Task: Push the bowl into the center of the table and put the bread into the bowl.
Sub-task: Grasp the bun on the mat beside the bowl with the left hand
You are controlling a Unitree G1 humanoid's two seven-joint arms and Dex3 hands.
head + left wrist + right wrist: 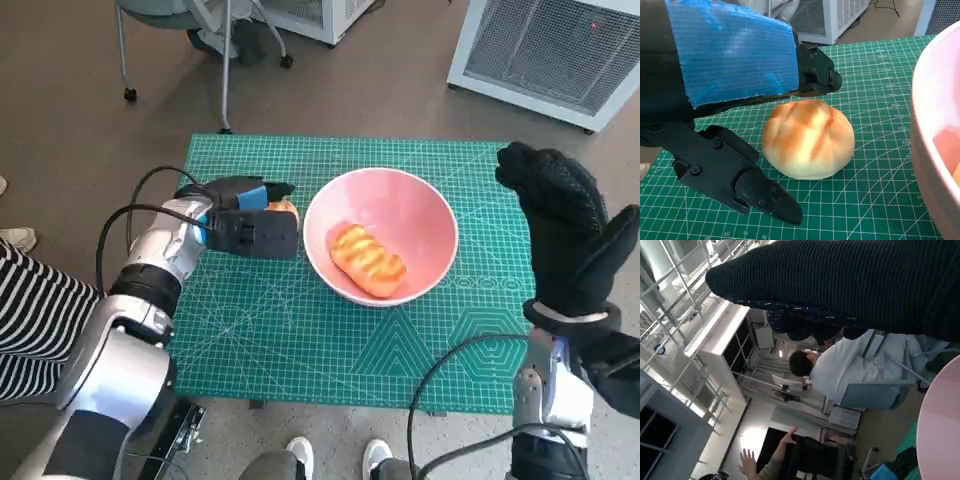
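Note:
A pink bowl [425, 215] stands about mid-table on the green cutting mat [300, 340], with a long glazed bread roll [368, 260] lying in it. Just left of the bowl a round bun [287, 209] rests on the mat. My left hand [243, 221] reaches around it. In the left wrist view the bun [807, 137] sits between the spread black fingers [747, 187], with a gap on the near side; the bowl's rim [930, 125] is close beside it. My gloved right hand [562, 235] is raised off the table's right side, holding nothing; the glove [840, 280] hides its fingers.
A white grilled unit [560, 50] stands on the floor at the back right and a chair's legs [205, 45] at the back left. A person in striped clothing [30, 320] sits at the left, with someone else's feet [300, 455] by the front edge. Another person [840, 370] shows in the right wrist view.

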